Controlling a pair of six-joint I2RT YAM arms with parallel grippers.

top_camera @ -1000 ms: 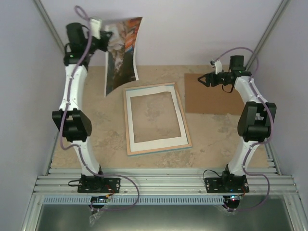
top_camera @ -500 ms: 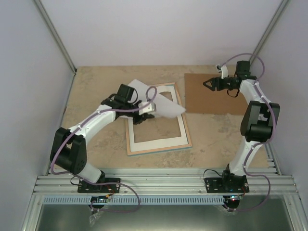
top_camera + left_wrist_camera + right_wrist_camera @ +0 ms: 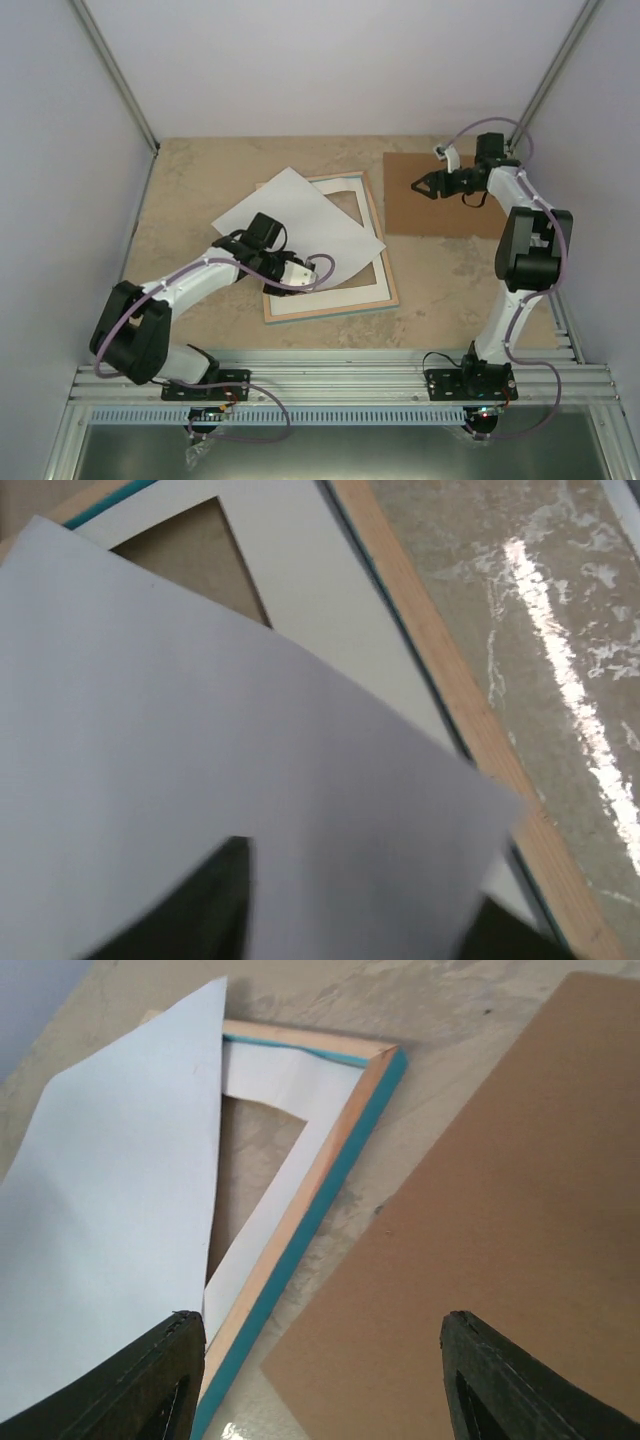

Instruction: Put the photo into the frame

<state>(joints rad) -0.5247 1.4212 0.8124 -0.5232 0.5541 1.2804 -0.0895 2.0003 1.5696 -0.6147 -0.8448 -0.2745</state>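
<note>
The photo (image 3: 300,215) lies white back up, skewed across the upper left of the frame (image 3: 386,268). The frame lies back up with its white mat board (image 3: 330,300) in it. In the left wrist view the photo's back (image 3: 200,710) fills most of the picture. My left gripper (image 3: 300,270) (image 3: 355,880) is at the photo's near corner with its jaws apart: one finger (image 3: 195,905) is over the sheet, the other (image 3: 510,935) is under its edge. My right gripper (image 3: 420,185) (image 3: 320,1360) is open and empty, hovering over the left part of the brown backing board (image 3: 440,195).
The backing board (image 3: 500,1210) lies flat to the right of the frame's turquoise edge (image 3: 320,1220). Bare stone-patterned table (image 3: 190,180) surrounds the frame. Walls close in on the left, back and right.
My left arm swung the photo down from high at the back left and laid it face down over the frame. My right gripper sank slightly over the backing board.
</note>
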